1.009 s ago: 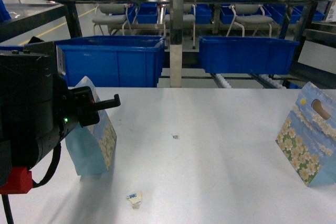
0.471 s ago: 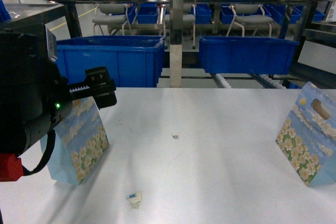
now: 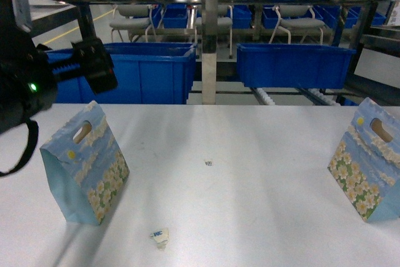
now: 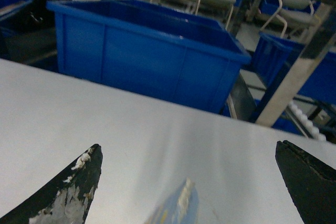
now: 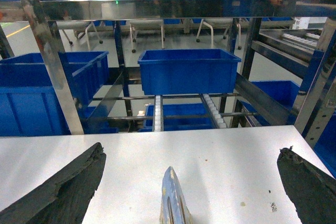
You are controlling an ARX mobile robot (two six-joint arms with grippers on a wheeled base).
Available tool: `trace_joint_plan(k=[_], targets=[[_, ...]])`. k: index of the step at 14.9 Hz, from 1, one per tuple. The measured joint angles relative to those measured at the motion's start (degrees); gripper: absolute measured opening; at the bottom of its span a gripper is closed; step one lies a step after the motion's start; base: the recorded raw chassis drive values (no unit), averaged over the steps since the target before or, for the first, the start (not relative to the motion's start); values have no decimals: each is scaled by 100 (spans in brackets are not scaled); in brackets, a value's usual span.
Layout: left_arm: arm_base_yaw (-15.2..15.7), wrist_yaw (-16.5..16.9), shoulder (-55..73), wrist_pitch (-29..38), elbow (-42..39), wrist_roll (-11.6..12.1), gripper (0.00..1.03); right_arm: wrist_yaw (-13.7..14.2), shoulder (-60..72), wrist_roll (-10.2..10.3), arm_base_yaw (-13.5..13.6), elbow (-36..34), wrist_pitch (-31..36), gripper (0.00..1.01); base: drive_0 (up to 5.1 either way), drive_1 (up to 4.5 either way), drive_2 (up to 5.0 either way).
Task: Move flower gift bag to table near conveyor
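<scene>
Two flower gift bags stand upright on the white table [image 3: 237,204]. The left bag [image 3: 84,167] stands free at the near left; its blurred top [image 4: 181,205] shows low between the left fingers. My left gripper [image 3: 94,64] [image 4: 189,148] hangs open above and behind that bag, holding nothing. The right bag [image 3: 369,161] stands at the table's right edge. Its narrow top [image 5: 173,198] lies below the open right gripper [image 5: 191,150], clear of both fingers. The conveyor rollers [image 3: 269,98] [image 5: 212,109] slope down behind the table's far edge.
Two blue bins [image 3: 134,70] [image 3: 294,64] sit on the steel frame just beyond the table. A steel post [image 3: 210,42] rises between them. A paper scrap [image 3: 160,236] and a small tag [image 3: 209,163] lie on the table. Chairs stand further back.
My left gripper let go of the left bag and rose up and to the left. That bag turned its flowered face forward and now stands alone. The right bag has not moved.
</scene>
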Motion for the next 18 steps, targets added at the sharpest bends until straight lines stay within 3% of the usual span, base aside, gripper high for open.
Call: trace_joint_plan(k=[4, 6, 9, 10, 11, 13, 16, 17, 18], targets=[[175, -13, -1399, -713, 170, 125, 98, 0, 0, 0, 2, 0, 0, 98, 0, 0, 0], [92, -170, -2339, -966, 122, 455, 98, 0, 0, 0, 0, 0, -2, 98, 0, 0, 0], [85, -120, -2365, -1080, 111, 619, 97, 0, 0, 0, 0, 0, -2, 98, 0, 0, 0], [249, 688, -2557, -1270, -184, 1021, 83, -168, -2, -59, -50, -114, 404, 93, 0, 0, 0], [323, 1106, -2896, -1093, -680, 1257, 71, -520, -201, -188, -245, -452, 769, 80, 0, 0, 0], [501, 1281, -3456, -782, -1429, 1427, 45, -562, -678, -275, -304, -1196, 929, 54, 0, 0, 0], [656, 1467, -4131, -662, -2420, 1469, 5, -566, -1335, -308, -302, -1917, 984, 14, 0, 0, 0], [715, 1506, -4389, -662, -2629, 1478, 2, -566, -1552, -310, -302, -2100, 953, 1, 0, 0, 0], [986, 1834, -4631, -671, -2826, 1491, 2, -568, -1749, -330, -302, -2260, 876, 2, 0, 0, 0]])
